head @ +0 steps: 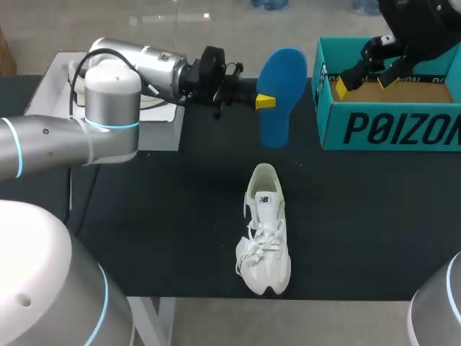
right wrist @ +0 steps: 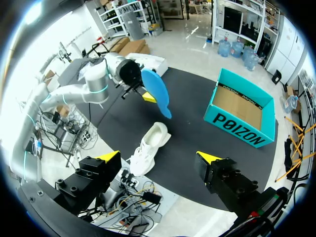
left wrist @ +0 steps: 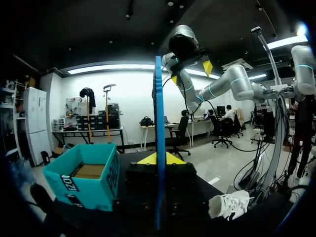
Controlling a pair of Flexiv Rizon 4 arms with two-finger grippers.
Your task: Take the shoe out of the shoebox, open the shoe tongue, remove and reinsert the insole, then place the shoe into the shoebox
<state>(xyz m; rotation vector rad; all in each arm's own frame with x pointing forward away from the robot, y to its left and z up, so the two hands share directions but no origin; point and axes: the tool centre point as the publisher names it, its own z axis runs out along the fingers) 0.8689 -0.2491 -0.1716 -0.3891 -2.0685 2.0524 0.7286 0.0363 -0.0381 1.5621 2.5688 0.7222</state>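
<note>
Blue insole is clamped in the left gripper, held up behind the shoe; the right gripper is spread wide, empty, over the shoebox. Reinsertion's due next, and the shoe's opening is in plain view.

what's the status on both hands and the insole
Left hand shut on blue insole, held clear of table. Right hand open, empty, raised high. Shoe on table, outside shoebox. Nothing between insole and shoe.

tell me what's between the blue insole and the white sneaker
Nothing: the head view shows only bare black table between the blue insole in the left gripper and the white sneaker.
</note>
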